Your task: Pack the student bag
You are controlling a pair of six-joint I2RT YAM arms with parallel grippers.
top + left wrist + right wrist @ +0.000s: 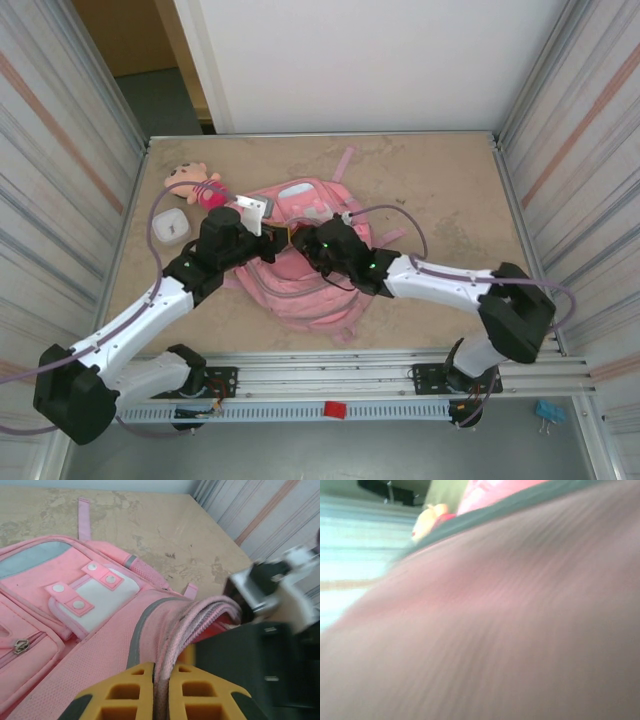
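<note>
From above, the student bag (300, 290) lay front-up in the middle of the table (450, 180). The left gripper (272, 243) and right gripper (308, 243) met over its middle, and a plush doll (195, 183) sat at the far left.

At the left wrist, that pincer's yellow fingers (125, 692) were clamped tight on the bag's raised pink rim.

At the right wrist, blurred pink fabric pressed close, and I couldn't tell how that pincer stood.

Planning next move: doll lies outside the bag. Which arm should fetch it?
Right, probably: the left gripper is shut on the bag rim; the right gripper sits by the opening, though the doll lies far left.
</note>
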